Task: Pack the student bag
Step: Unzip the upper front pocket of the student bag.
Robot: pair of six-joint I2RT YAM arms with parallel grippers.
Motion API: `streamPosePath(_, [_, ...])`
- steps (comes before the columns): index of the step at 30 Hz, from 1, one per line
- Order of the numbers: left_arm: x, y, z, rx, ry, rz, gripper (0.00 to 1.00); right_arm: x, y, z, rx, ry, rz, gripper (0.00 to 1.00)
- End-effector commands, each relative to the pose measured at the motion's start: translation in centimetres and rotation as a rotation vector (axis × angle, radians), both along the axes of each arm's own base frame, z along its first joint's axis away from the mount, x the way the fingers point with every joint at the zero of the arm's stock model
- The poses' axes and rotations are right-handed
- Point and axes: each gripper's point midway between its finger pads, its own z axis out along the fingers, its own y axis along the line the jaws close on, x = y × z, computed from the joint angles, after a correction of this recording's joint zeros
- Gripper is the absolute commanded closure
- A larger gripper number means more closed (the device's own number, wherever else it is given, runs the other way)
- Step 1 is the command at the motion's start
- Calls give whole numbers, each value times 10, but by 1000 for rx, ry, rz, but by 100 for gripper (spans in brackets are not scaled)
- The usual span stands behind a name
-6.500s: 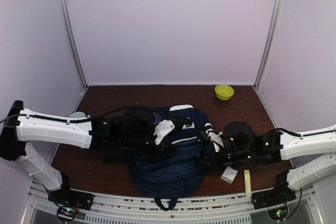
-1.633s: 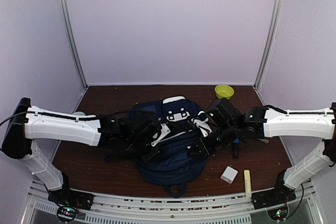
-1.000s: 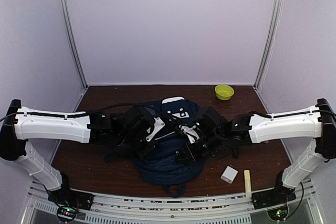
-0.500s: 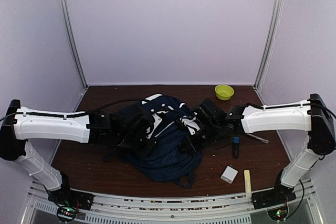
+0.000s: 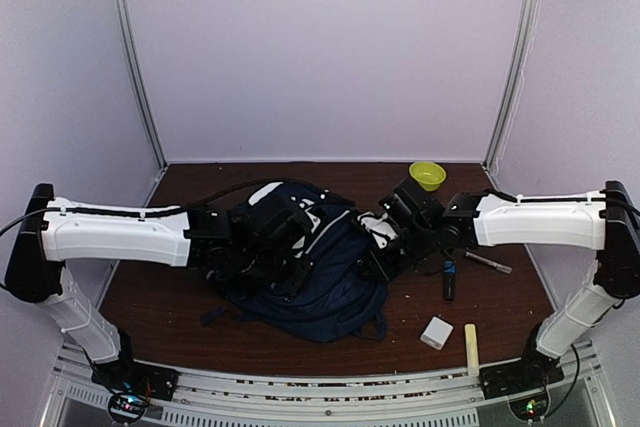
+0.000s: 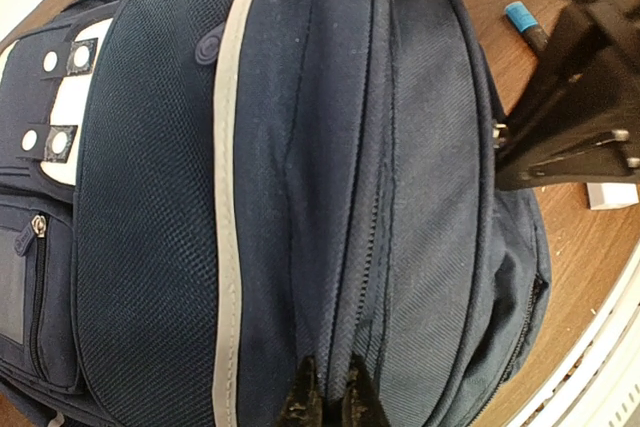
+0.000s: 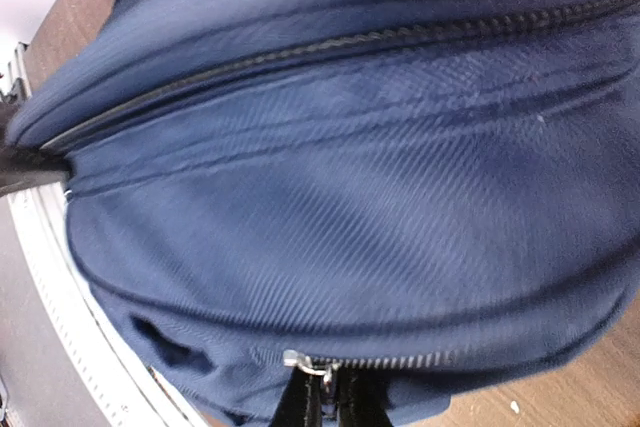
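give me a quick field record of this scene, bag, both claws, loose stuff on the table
bag: student bag, navy, lying on the table between the arms
bag zips: those seen in the wrist views look shut
left claw: shut on a fold of the bag
right claw: shut on a zip pull at the bag's edge
loose items: green bowl, blue-capped marker, pen, white box, yellow stick

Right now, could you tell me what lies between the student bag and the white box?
Only bare table, per the top view, separates the student bag from the white box.
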Motion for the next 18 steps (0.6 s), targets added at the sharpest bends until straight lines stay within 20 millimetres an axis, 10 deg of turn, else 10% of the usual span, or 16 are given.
streamPosePath(1, [11,-26,39,-112,-63,0,100,-19,1,13,29,-2,38,100])
streamPosePath(18, [24,-18,56,-132,-98,21,100,-60,60,36,147,25,127,100])
